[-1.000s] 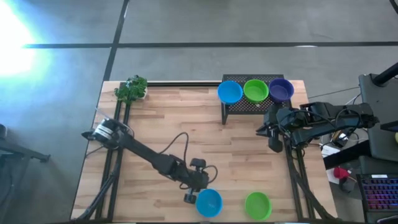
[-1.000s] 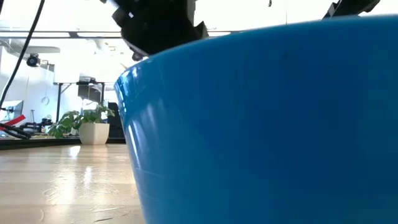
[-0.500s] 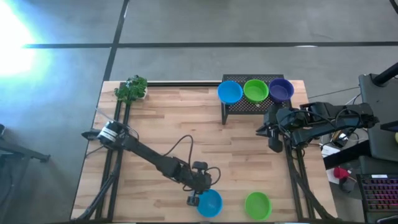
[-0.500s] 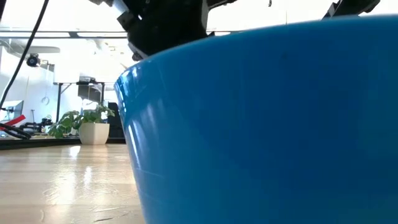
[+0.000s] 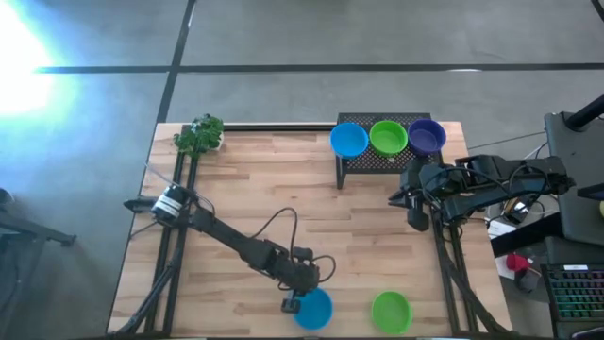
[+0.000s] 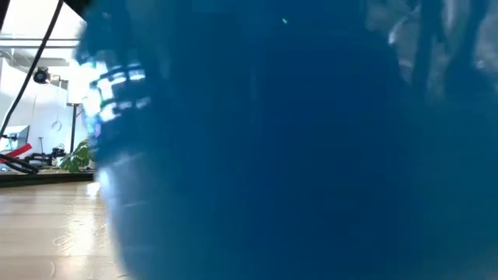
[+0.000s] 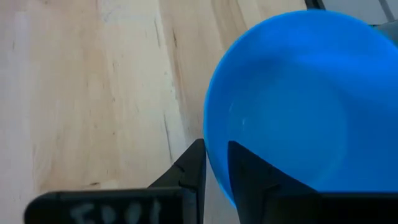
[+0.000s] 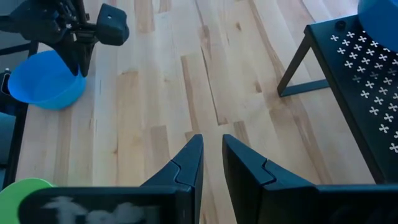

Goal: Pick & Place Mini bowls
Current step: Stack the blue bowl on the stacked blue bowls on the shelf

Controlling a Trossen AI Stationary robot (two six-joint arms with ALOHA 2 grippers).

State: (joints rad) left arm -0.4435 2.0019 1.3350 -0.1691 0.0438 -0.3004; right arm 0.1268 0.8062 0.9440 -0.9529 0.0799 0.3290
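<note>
Currently the left tool [image 5: 293, 303] sits at the near edge of the desk [image 5: 236, 189], fingers [image 7: 193, 165] still part open astride the rim of a blue bowl [image 5: 314, 308]. Left wrist view confirms it: one finger outside the wall, the other inside, rim between them. Low view is filled almost wholly by that bowl's wall, so the bowl is close to the low camera; whether it has left the desk, cannot tell.

A green bowl [image 5: 391, 311] lies just beside it along the same edge, untouched. On the black rack [image 5: 377, 161] at the far side stand three bowls in a row: blue [image 5: 348, 140], green [image 5: 388, 137], purple [image 5: 426, 136].

Right tool [image 8: 211, 158] waits near the rack's right side, over bare wood, fingers nearly together and holding nothing.

Judgement: step in hand is the pick of the near blue bowl. Next move likely calls for closing on the rim, a lift clear of the desk, then carry toward the rack, keeping the rim grip from slipping on glossy plastic. Placement spot not evident.
</note>
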